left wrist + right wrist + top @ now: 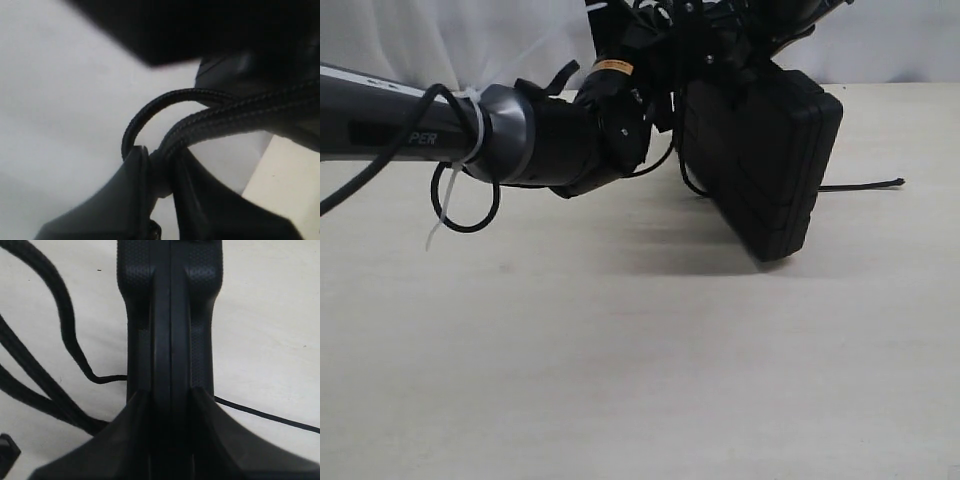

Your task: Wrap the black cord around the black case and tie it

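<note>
The black case point(770, 170) hangs tilted above the table, one corner low. In the right wrist view my right gripper point(170, 397) is shut on the case point(170, 315) along its edge seam. My left gripper point(161, 156) is shut on the black cord point(220, 117), which is pinched doubled between the fingers, with a small loop standing off beside it. In the exterior view the left arm point(560, 140) reaches in to the case's left side, where the cord point(692, 185) hangs in a short loop. A thin end of the cord point(865, 185) lies on the table to the right.
The pale table point(620, 360) stretches in front of the case. A thin robot cable point(470, 205) with a white zip tie loops under the left arm. A white backdrop point(440, 40) closes off the far side.
</note>
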Robot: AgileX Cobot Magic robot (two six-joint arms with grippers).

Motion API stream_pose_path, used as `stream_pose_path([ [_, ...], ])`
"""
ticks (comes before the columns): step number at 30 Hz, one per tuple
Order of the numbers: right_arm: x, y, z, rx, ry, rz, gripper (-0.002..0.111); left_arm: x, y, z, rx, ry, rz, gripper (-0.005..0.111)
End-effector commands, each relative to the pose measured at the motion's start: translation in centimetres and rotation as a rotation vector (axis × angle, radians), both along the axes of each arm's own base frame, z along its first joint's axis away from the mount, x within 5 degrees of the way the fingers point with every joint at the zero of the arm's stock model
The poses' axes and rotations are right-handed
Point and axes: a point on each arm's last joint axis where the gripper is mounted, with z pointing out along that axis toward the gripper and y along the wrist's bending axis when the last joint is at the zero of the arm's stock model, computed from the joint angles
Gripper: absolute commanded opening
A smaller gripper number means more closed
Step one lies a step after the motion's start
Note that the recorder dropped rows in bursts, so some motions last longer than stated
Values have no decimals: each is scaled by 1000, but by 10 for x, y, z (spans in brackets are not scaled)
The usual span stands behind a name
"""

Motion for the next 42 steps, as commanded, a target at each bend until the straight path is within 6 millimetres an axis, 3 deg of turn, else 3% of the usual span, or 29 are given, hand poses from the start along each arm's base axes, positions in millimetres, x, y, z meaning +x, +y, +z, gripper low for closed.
stream_pose_path([
  [1,-1,1,-14,-3,71,10,4,-4,-4,-1,-70,46,17,0],
  [8,-1,1,-14,-3,71,10,4,-5,0,-6,-198,123,93,0],
  [12,-1,1,-14,-3,71,10,4,-12,-14,-14,-183,214,-5,0],
  [21,-1,3,-14,18,77,12,4,-22,-30,-12,-226,220,-97,0],
  [26,-1,3,-14,18,77,12,4,-31,-43,-20,-139,304,-250,0],
  [37,-1,3,-14,18,77,12,4,-30,-42,-16,-130,257,-243,0],
  [40,-1,3,-14,18,77,12,4,-30,-43,-15,-110,231,-256,5],
  [42,-1,3,-14,18,77,12,4,-29,-43,-13,-144,227,-254,15],
])
